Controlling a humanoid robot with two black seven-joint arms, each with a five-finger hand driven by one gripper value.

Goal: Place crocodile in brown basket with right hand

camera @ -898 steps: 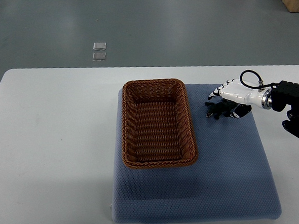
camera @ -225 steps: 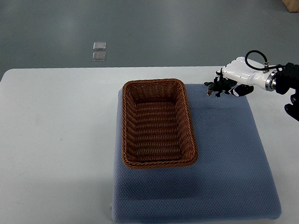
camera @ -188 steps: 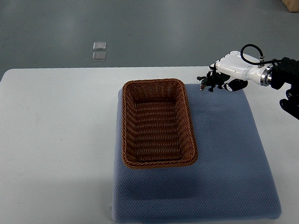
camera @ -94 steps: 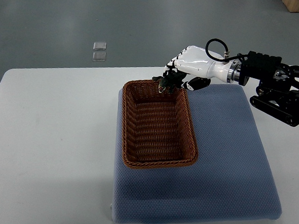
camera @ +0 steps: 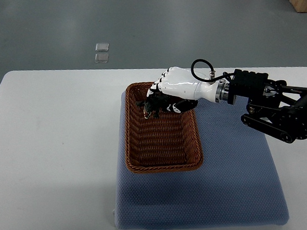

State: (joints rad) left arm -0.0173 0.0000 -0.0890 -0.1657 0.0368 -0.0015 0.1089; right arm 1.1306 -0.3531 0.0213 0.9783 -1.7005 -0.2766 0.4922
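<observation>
A robot test lab, by the look — bare grey polished floor (camera: 149, 21), plain white round-cornered table (camera: 53, 140), blue padded work mat (camera: 233, 167).

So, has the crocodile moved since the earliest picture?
Yes. The crocodile has gone left, from the blue cushion right of the brown basket to over the basket's far end, held in the right hand.

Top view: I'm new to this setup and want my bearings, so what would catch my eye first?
The white right robot hand stands out first, reaching in from the right over the far end of the brown woven wicker basket and gripping a small dark toy crocodile above its inside. The basket sits on a blue padded mat on a white table.
</observation>
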